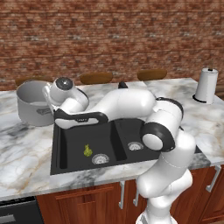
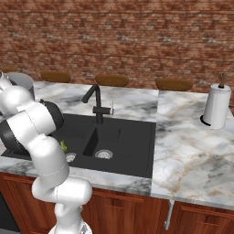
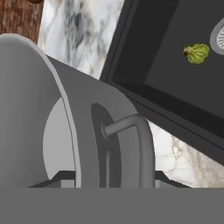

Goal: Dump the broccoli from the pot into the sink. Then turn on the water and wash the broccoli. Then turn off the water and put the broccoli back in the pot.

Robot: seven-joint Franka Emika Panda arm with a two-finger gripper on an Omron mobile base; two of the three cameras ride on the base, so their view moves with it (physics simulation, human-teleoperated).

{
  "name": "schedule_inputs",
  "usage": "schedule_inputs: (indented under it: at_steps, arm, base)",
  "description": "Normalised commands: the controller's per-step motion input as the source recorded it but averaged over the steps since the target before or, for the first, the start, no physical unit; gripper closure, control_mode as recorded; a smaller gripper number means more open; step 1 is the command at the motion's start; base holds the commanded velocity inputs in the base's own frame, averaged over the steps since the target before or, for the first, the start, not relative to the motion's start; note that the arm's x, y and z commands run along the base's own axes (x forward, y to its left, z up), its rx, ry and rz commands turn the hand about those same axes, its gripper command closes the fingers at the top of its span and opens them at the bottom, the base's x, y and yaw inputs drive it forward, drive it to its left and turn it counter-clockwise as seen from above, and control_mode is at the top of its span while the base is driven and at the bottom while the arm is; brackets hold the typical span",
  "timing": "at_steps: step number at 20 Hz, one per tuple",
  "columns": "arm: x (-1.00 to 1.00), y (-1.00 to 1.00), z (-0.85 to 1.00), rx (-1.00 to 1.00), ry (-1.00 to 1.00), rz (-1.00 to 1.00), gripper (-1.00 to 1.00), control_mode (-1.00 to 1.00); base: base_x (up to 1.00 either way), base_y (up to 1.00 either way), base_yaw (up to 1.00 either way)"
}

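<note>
Marble counter bears the pot and a paper-towel roll.

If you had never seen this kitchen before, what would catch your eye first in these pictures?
Probably the white robot arm stretched across the matte black two-basin sink towards the round grey metal pot standing on the marble counter at the sink's left. Next, the tiny yellow-green broccoli floret lying in the larger basin beside its round silver drain.

Glossy white arm, rounded tubular links, bulbous joints. Black ring bands at joints; large black collar on elbow, centre-right of left base view. Grey round cap on wrist end, upper left. Black trim strip beneath forearm link.
</note>
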Motion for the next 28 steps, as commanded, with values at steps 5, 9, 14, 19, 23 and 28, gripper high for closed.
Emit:
schedule_inputs:
  at_steps: [5,9,14,19,23,28]
  arm:
    - [-0.24,0.4,-0.13,0.0,0.02,0.0,1.0,-1.0]
    - [-0.18,0.39,-0.2,0.0,0.04,0.0,1.0,-1.0]
    - [-0.18,0.45,-0.32,0.0,0.06,0.0,1.0,-1.0]
    - [-0.18,0.47,-0.35,-0.01,0.05,0.0,1.0,-1.0]
    - [-0.13,0.48,-0.43,-0.06,0.0,0.0,1.0,-1.0]
    - [0.0,0.45,-0.3,-0.06,0.0,0.0,1.0,-1.0]
  base:
    - [0.0,0.0,0.0]
    - [0.0,0.0,0.0]
    - [0.0,0.0,0.0]
    - [0.0,0.0,0.0]
    - [0.0,0.0,0.0]
    - [0.0,0.0,0.0]
